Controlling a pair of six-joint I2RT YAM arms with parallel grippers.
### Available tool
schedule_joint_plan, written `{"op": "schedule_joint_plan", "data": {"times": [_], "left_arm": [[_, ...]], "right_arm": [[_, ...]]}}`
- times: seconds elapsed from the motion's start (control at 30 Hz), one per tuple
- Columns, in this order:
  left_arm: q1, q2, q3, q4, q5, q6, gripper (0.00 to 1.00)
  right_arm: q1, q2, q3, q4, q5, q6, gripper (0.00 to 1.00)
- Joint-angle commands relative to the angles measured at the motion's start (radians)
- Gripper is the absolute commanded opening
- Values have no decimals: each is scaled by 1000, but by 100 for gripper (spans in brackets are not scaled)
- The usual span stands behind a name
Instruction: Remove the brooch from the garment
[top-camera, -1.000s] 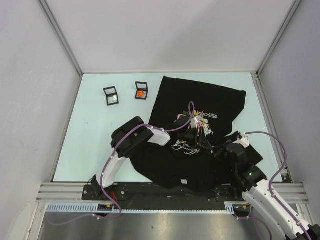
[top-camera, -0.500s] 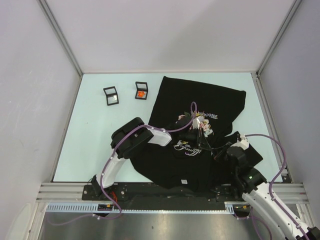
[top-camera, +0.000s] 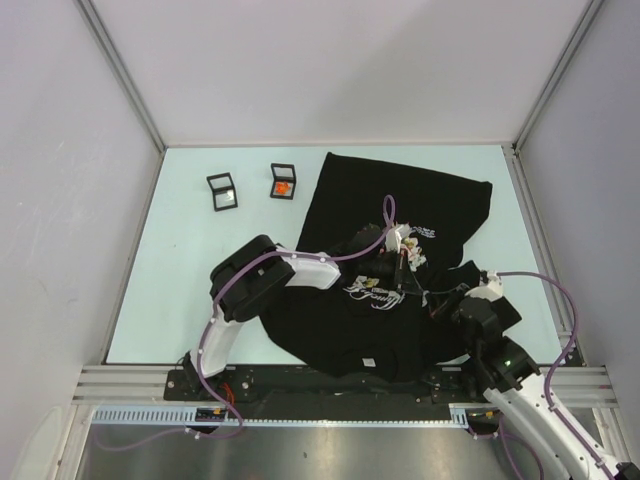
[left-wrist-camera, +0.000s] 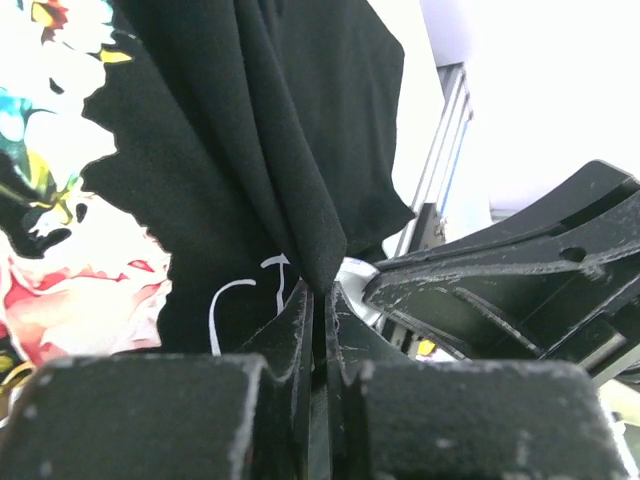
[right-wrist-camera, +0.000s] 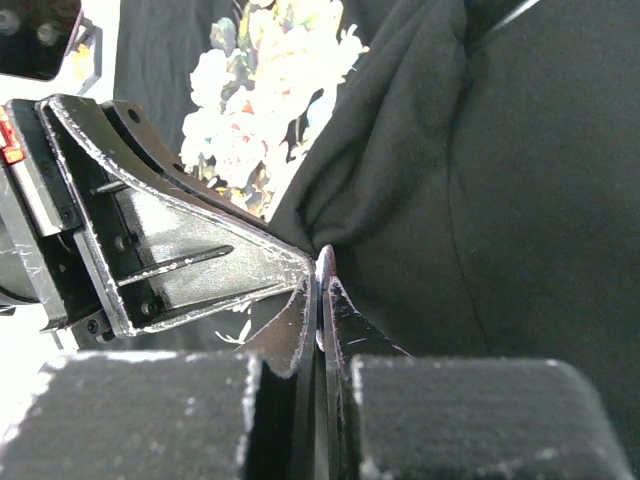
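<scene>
1. Right wrist view: the right claw (right-wrist-camera: 323, 275) is squeezed closed on a small shiny silver piece.
2. Left wrist view: the left claw (left-wrist-camera: 320, 300) is closed too, pinching a hanging fold beside the rose print (left-wrist-camera: 60, 270). The other claw's body is just next to it.
3. From above, against a second ago, the right claw has hardly moved. The left elbow (top-camera: 240, 285) has swung out to the left. Both grips look kept, so I'd say they are drawing the silver piece away from the cloth.
4. I can't pick out the brooch for certain in any view. My guess is that it sits in the right claw's fingertips, but the removal isn't done.
5. Farther back, the rest of the shirt lies flat on the table (top-camera: 180, 290). Beyond its left edge stand two small boxes (top-camera: 222, 190), one holding something orange.
</scene>
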Motion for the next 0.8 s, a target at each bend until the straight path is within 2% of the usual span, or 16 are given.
{"op": "schedule_joint_plan", "data": {"times": [0.0, 0.03, 0.17, 0.3, 0.47, 0.63, 0.73, 0.77], "left_arm": [[18, -5, 7, -137, -89, 112, 5], [18, -8, 7, -134, -70, 114, 8], [20, -31, 3, -124, -46, 122, 37], [20, -50, 10, -124, -16, 143, 50], [15, -32, 10, -64, 67, 113, 65], [11, 13, 30, -72, 115, 111, 67], [7, 21, 32, -93, 104, 134, 56], [6, 10, 30, -104, 93, 143, 56]], "right_arm": [[5, -13, 48, -45, 56, 21, 0], [5, -5, 51, -63, 61, 24, 0], [7, 76, 83, -102, 71, 31, 0], [11, 142, 102, -119, 67, 44, 0], [14, 121, 100, -91, 61, 31, 0], [14, 138, 102, -52, 45, 33, 0], [14, 206, 123, -56, 36, 42, 0], [16, 228, 132, -57, 38, 35, 0]]}}
